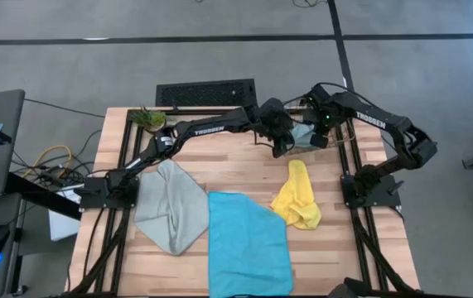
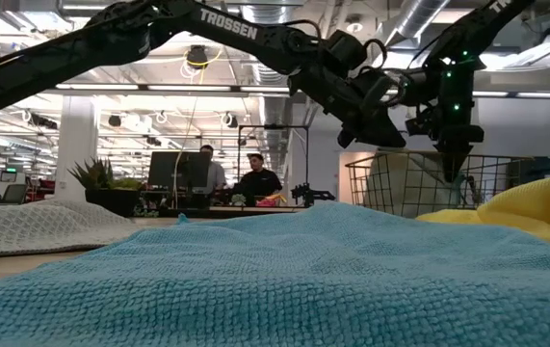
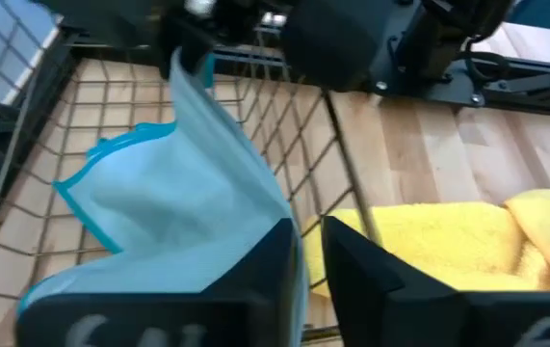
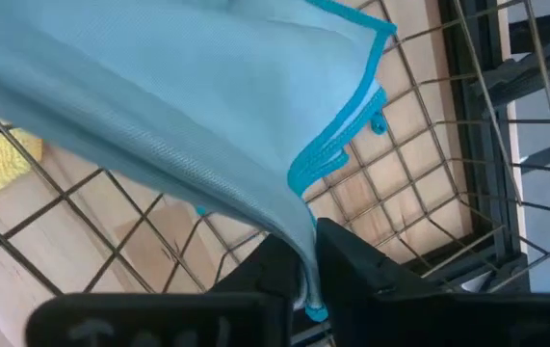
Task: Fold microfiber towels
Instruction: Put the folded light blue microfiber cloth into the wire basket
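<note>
- You are placing the folded pale blue towel (image 3: 159, 222) into the wire basket (image 1: 344, 141) at the far right of the table; both grippers are meeting over it.
- Your left gripper (image 3: 308, 255) is standing with its fingers narrowly parted beside the towel's edge; I cannot tell whether it is pinching any cloth.
- Your right gripper (image 4: 308, 260) is pinching the towel's bound hem between nearly closed fingers.
- The towel is hanging in flat layers with a cyan trim, draped inside the basket, not yet settled.
- In my judgement, the next move calls for a full release and a clean lift clear of the wire.
- The yellow towel (image 1: 296, 195), cyan towel (image 1: 248, 244) and grey-green towel (image 1: 170, 207) are lying unfolded nearer on the table (image 1: 236, 170).
</note>
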